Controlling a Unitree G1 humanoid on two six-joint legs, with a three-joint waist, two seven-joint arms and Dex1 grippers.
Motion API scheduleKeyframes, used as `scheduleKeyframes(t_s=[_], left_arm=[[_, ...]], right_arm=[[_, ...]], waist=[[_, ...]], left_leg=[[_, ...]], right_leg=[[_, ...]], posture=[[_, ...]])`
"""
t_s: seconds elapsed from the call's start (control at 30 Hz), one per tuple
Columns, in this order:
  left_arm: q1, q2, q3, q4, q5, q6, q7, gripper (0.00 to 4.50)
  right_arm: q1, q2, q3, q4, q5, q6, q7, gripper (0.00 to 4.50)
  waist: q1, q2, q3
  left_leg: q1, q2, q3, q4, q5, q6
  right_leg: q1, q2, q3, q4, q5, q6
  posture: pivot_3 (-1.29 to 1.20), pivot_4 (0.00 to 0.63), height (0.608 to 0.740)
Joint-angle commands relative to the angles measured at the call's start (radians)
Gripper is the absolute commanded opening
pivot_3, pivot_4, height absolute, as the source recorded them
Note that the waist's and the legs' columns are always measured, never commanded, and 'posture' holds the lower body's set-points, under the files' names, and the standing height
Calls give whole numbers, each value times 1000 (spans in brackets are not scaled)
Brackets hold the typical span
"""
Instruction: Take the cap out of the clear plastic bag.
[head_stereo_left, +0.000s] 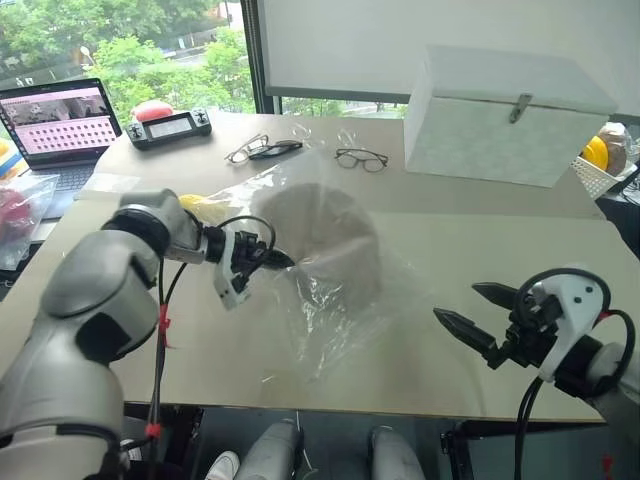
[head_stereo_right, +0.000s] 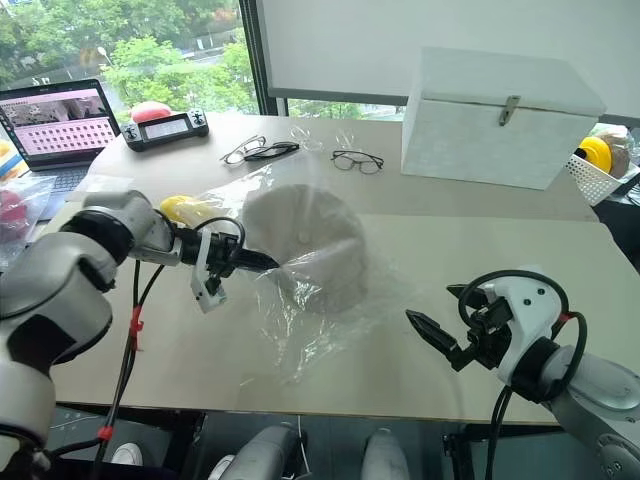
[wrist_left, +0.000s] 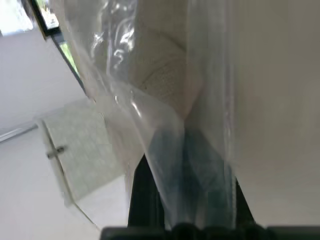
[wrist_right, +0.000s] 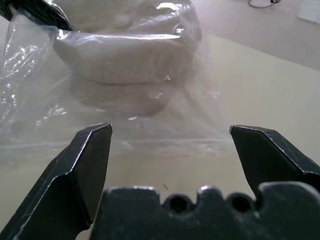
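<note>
Left gripper pinches the bag at the cap's left; right gripper spread, near table front edge, bag mouth facing it.

Cap inside bag, mid-table; box behind right.

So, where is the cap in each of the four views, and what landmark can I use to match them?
Left eye view: cap at centre, inside the clear plastic bag.
Right eye view: centre, slightly left.
Left wrist view: upper middle, behind the plastic.
Right wrist view: upper left of centre.
Shared landmark: the left gripper pinching the bag beside the cap.
</note>
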Motion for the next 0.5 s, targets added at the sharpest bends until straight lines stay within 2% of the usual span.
scheduleKeyframes(t_s=[0.03,0.07,0.1,0.17,0.37,0.43,0.47,0.5], left_arm=[[-18,-17,-23,91,-3,98,7,54],[-14,-21,6,108,-43,103,-42,54],[-10,-23,29,119,-75,107,-84,567],[0,-21,96,138,-160,120,-205,1126],[26,7,339,147,-447,66,-507,3215],[41,16,399,141,-517,56,-596,4077],[54,26,441,140,-566,41,-658,4399],[76,43,502,144,-639,13,-743,4399]], right_arm=[[-7,0,-12,-32,0,-9,-4,4500],[-6,0,-11,-35,0,-9,-6,4500],[-6,1,-10,-37,1,-9,-9,4500],[-8,2,-8,-39,1,-10,-11,4500],[-31,1,16,-26,-7,-16,-8,4500],[-40,2,23,-22,-9,-16,-7,4500],[-48,1,30,-19,-10,-16,-5,4500],[-58,-1,37,-13,-11,-16,-3,4500]], waist=[[-3,-1,1],[-4,-1,1],[-4,-2,1],[-5,-2,1],[-8,-3,2],[-12,-3,2],[-13,-3,2],[-15,-3,2]], left_leg=[[0,0,0,0,0,0],[0,0,1,0,0,0],[0,0,1,0,0,0],[0,0,0,0,0,0],[0,1,-1,0,0,0],[0,1,-2,0,0,0],[0,0,-2,0,0,0],[0,0,-2,0,0,0]], right_leg=[[-1,0,0,1,0,0],[-2,0,0,1,0,0],[-2,0,0,1,0,0],[-2,0,0,2,0,0],[-3,-1,0,3,0,0],[-4,-3,0,4,1,-1],[-4,-3,0,4,1,-1],[-4,-3,0,4,1,-1]], posture=[[0,150,740],[0,150,740],[0,150,740],[0,150,740],[0,150,740],[0,150,740],[0,150,740],[0,150,740]])
